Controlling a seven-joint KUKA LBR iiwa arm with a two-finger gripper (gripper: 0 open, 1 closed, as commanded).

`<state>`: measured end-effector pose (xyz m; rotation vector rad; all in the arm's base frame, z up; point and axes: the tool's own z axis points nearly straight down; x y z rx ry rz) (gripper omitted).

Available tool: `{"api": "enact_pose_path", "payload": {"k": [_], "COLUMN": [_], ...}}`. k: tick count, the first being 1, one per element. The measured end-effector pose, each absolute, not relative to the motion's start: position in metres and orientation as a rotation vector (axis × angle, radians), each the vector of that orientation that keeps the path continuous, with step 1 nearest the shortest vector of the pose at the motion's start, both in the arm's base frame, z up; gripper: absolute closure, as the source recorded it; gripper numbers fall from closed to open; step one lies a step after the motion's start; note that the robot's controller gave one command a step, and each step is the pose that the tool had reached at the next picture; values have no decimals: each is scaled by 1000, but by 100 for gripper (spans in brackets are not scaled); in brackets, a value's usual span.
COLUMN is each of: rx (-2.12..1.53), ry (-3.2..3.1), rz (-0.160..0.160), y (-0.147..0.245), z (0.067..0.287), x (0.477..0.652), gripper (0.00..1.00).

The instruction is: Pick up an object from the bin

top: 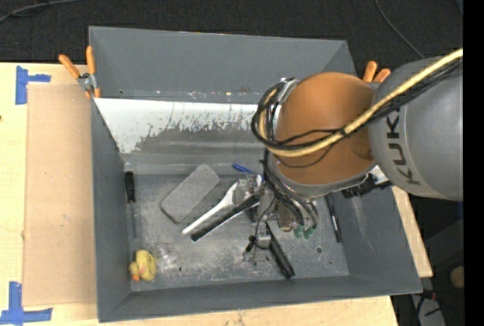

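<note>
Bin (110, 181): grey sheet metal, matt. Its far sloped wall is scratched and scuffed pale, and the floor is dusted with fine white specks.
Grey block (189, 192), left of centre: matt, rough, foam-like grain.
Tool (215, 217) just right of it: bright smooth metal with a black matt part.
Duck (141, 265), near left corner: yellow, glossy, plastic or rubber.
Orange cover (325, 131) on the wrist: smooth, soft sheen.
Arm (431, 135): grey, smooth, satin.
Gripper (262, 241): dark metal, dull.
</note>
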<state>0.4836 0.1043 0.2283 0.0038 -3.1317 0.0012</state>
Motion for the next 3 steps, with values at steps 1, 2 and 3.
{"api": "enact_pose_path", "payload": {"k": [1, 2, 3], "rx": [-4, 91, 338], "ry": [-3139, -3143, -3124], "rz": [0, -1, -2], "y": [103, 91, 62], "z": [232, 157, 147], "x": [485, 536, 558], "gripper": [0, 0, 0]}}
